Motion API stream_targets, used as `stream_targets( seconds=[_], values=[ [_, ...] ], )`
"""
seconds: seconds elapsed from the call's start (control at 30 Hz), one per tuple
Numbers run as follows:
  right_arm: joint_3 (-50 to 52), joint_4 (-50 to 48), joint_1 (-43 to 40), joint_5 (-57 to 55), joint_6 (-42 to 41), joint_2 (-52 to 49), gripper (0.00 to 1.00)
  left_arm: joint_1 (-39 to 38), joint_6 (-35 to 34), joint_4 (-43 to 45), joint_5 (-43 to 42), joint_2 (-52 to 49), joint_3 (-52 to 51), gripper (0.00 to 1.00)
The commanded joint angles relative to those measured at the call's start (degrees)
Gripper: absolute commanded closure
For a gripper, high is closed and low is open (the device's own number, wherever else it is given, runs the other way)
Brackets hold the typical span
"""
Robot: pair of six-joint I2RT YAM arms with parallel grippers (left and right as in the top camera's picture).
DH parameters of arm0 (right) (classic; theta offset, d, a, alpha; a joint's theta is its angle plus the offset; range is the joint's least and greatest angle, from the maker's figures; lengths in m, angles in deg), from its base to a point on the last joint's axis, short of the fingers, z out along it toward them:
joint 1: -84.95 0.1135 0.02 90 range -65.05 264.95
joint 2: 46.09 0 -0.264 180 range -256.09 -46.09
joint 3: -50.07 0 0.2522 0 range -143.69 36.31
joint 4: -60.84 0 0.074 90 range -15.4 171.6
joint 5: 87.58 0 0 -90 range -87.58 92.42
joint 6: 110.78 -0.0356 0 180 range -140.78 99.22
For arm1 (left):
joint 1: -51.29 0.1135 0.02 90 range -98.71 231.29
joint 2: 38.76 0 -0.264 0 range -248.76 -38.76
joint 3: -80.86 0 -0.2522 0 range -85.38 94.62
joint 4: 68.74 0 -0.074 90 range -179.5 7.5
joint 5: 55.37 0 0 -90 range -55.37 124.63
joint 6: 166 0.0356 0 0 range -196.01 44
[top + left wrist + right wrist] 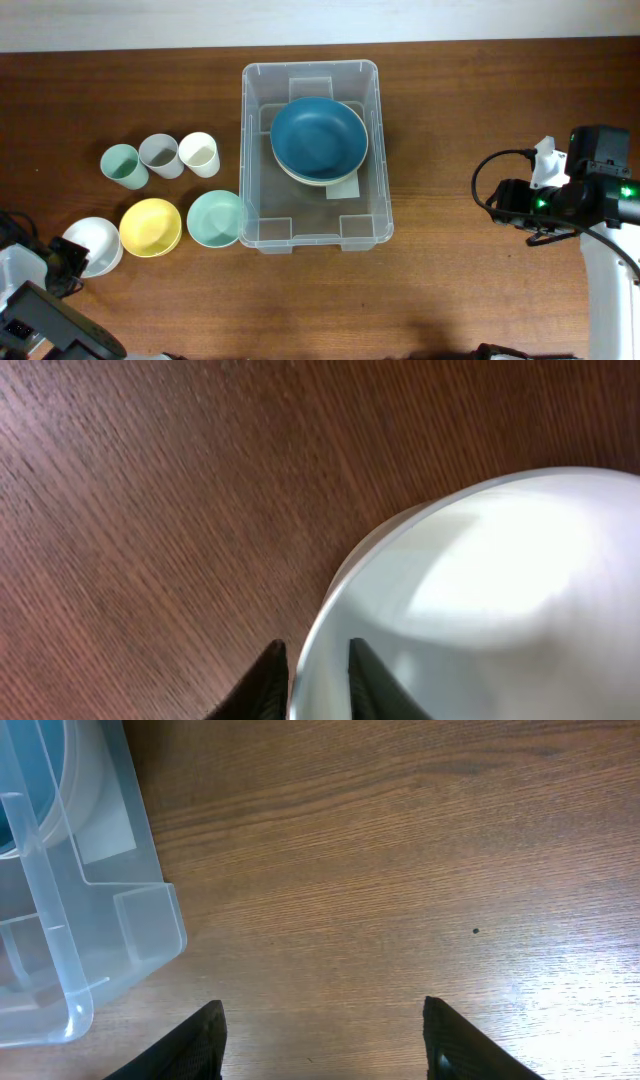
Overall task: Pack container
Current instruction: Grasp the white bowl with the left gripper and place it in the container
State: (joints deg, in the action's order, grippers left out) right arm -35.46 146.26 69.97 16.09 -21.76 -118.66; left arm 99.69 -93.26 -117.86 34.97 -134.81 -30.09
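Locate container mid-desk, blue bowl inside. Note right pincer released over bare desk, apart from container, off its right side. Note left pincer closing on white bowl rim, well apart, beyond container's front-left corner.

A white bowl is sitting on the wooden bench. The left gripper is straddling its rim, one finger inside.

Nested bowls lie in the container, cups to its left.
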Motion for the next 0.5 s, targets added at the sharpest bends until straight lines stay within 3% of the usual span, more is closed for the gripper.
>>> stream_targets(
  seconds=[0.0, 0.17, 0.47],
  values=[
    [0.44, -0.15, 0.46, 1.09, 0.79, 0.48, 0.41, -0.02, 0.20, 0.33, -0.59, -0.39, -1.01, 0.86],
    [0.44, -0.15, 0.46, 1.09, 0.79, 0.48, 0.41, -0.02, 0.20, 0.48, -0.59, -0.39, -1.01, 0.99],
    [0.44, -0.17, 0.46, 1.09, 0.79, 0.48, 0.41, -0.02, 0.17, -2.86, -1.11, 2.32, 2.21, 0.99]
  ],
)
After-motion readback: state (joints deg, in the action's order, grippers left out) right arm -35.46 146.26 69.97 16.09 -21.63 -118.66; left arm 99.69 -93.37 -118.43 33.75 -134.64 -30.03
